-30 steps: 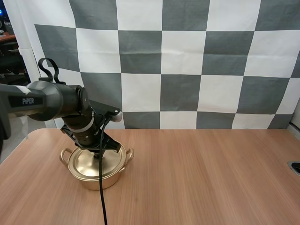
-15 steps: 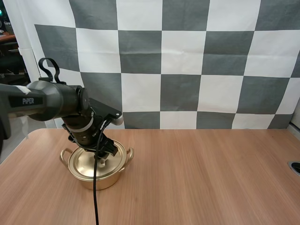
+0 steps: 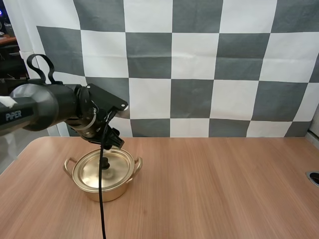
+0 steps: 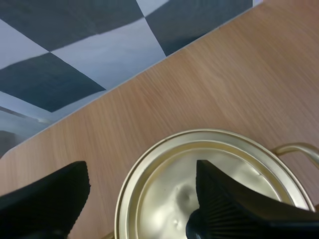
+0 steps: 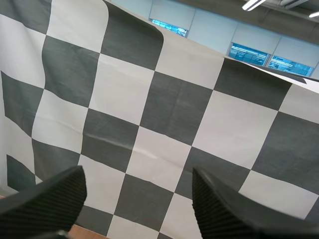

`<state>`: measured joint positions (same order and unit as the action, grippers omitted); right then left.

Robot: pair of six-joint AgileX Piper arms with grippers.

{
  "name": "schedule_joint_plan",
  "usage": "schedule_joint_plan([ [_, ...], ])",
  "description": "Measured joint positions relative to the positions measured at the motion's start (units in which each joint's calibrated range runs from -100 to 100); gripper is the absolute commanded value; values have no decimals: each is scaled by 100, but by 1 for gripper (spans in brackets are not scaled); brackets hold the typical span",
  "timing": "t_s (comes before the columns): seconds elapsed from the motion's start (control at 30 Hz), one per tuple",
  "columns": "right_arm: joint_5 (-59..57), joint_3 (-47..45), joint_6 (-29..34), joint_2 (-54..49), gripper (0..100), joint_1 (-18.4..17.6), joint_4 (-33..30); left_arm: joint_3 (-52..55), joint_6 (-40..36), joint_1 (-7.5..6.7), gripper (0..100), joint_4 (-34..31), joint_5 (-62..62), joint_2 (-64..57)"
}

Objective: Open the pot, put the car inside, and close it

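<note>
A gold pot [image 3: 103,185] with two side handles stands on the table's left part, its lid [image 3: 94,172] seated on it with a black knob [image 3: 104,163] in the middle. My left gripper [image 3: 111,141] hangs just above the pot's far rim. In the left wrist view its fingers stand wide apart and open [image 4: 142,174] over the lid [image 4: 164,199], with the knob [image 4: 192,230] close by one finger and nothing between them. My right gripper [image 5: 138,177] is open too and holds nothing.
The wooden table [image 3: 214,184] stretches bare to the right of the pot. A small dark round thing [image 3: 314,178] sits at its right edge. The table's rounded left corner lies close to the pot.
My left gripper has opened off the lid's knob and risen up and back from the pot. The lid stays on the pot.
</note>
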<state>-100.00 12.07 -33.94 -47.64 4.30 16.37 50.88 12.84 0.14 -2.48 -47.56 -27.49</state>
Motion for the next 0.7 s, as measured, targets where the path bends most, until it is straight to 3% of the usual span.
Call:
schedule_joint_plan([
  [0.03, 0, 0, 0, 0, 100, 0, 0, -88, 0, 0, 86, 0, -123, -63],
  [0.07, 0, 0, 0, 0, 100, 0, 0, -175, 0, 0, 60, 0, -253, -109],
  [0.1, 0, 0, 0, 0, 100, 0, 0, -302, 0, 0, 21, 40, -442, -146],
  [0.13, 0, 0, 0, 0, 100, 0, 0, -444, 0, 0, 2, 106, -682, -192],
  [0.37, 0, 0, 0, 0, 100, 0, -13, -1521, -367, 0, 0, 702, -2039, -649],
  [0.53, 15, -50, 0, 0, 100, 0, -340, -2228, -960, 0, 0, 644, -2150, -1233],
  [0.57, 15, -51, 0, 0, 93, 0, -352, -2259, -960, 0, 0, 644, -2150, -1233],
  [0.6, 0, -120, 0, 0, 36, 0, -420, -2403, -1055, 0, 0, 585, -2150, -1371],
  [0.63, 0, -150, 0, 0, 1, 0, -459, -2457, -1109, 0, 0, 555, -2150, -1457],
  [0.7, 0, -270, 0, 0, 0, 0, -509, -2736, -1233, 0, 0, 399, -2150, -1765],
])
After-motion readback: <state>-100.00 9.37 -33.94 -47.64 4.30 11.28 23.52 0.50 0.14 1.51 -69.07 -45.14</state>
